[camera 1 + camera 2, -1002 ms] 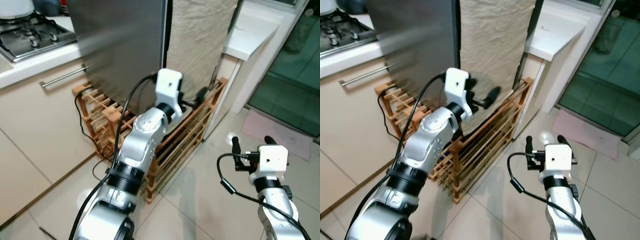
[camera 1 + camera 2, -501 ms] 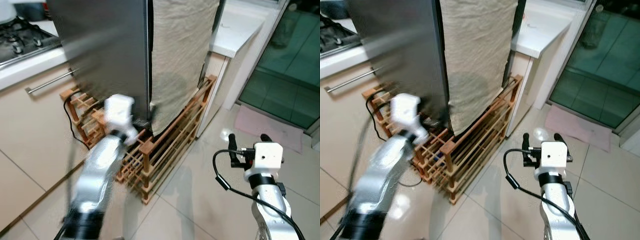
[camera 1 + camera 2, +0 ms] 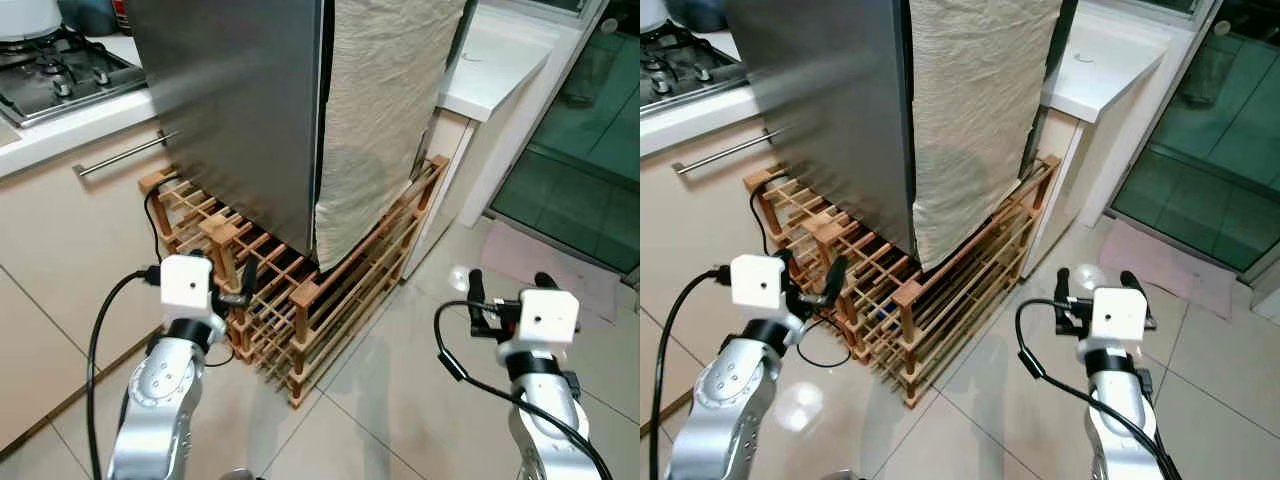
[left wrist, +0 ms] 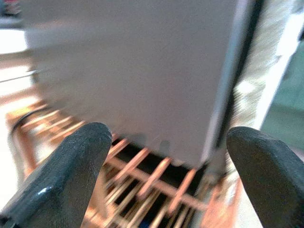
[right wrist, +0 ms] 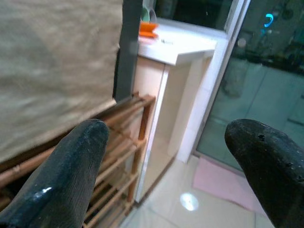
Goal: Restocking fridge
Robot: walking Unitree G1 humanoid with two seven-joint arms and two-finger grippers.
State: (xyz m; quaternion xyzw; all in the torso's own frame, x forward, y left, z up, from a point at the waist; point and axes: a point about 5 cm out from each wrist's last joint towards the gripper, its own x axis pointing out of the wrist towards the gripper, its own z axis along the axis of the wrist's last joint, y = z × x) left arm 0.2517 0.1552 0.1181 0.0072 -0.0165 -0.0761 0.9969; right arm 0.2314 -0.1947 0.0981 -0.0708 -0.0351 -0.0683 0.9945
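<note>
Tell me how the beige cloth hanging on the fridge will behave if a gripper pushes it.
The cloth looks wrinkled and hangs loose down the fridge, so it will probably fold and give way rather than resist. Its lower edge hangs free above the wooden rack, so it would likely swing back afterwards. It seems thin and light, though the pictures do not show how it is fixed.

We see our left arm bent low at the near left, its silver forearm rising to a white wrist block. The left gripper (image 3: 245, 285) points forward, toward the fridge bottom and the wooden rack, and in the left wrist view its two black fingers (image 4: 71, 166) stand wide apart, though that view is blurred. Our right arm rises at the near right, wrist block upright, a black cable looping beside it. The right gripper (image 3: 508, 290) points up and away, fingers (image 5: 76, 166) spread apart, holding nothing.
</note>
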